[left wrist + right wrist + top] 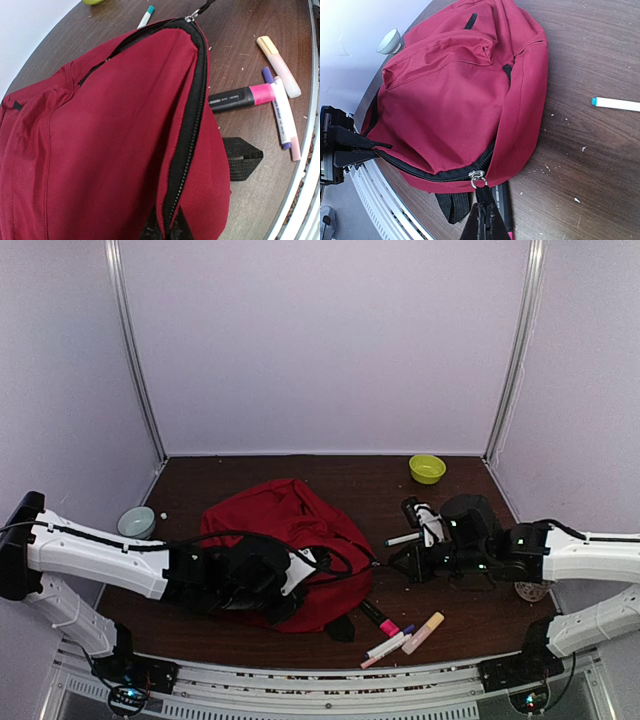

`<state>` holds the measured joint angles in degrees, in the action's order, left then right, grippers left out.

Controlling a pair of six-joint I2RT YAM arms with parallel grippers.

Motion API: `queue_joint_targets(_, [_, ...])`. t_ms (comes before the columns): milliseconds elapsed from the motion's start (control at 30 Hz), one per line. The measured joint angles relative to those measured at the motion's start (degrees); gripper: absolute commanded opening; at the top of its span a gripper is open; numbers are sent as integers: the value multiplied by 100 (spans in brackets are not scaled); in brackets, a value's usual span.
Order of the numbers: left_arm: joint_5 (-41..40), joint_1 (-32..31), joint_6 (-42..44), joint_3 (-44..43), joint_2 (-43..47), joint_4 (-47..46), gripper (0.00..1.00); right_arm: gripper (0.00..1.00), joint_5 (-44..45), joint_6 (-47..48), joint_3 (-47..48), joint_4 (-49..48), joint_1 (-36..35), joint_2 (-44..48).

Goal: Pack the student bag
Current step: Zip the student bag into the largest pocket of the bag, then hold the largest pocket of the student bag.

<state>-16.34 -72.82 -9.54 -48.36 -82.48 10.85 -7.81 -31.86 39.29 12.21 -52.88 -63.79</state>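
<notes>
Together, left gripper (164,227) is pinching the student bag (290,530) beside its zipper (192,115) as anchor; right gripper (485,220) is clamping the zipper pull (477,177), likely to slide it.

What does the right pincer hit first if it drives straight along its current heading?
Almost certainly the student bag. The right pincer, shut on the zipper pull, points at the slider ring on the bag's zipper edge, with red fabric right behind it.
</notes>
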Motion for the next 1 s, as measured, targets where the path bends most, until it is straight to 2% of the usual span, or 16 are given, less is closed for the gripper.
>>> queue_joint_targets(200, [149, 0, 267, -363, -308, 33, 0, 0, 33, -103, -256, 166, -9, 472])
queue_joint_targets(400, [160, -7, 319, -225, -188, 42, 0, 0, -26, -247, -426, 164, -317, 726])
queue_joint_targets(567, [164, -7, 208, 63, 125, 74, 0, 0, -133, -190, -190, 146, -658, 343])
queue_joint_targets(800, [103, -7, -15, 323, 474, 107, 0, 0, -138, 13, 503, 105, -721, -247])
queue_joint_targets(900, [42, -7, -116, 533, 730, 170, 15, 0, -138, 70, 673, 59, -721, -411])
queue_joint_targets(933, [33, -4, -153, 584, 809, 205, 22, 0, -138, 74, 702, 44, -721, -452])
queue_joint_targets(1000, [39, -4, -212, 638, 960, 310, 43, 0, -142, 81, 750, -15, -721, -570])
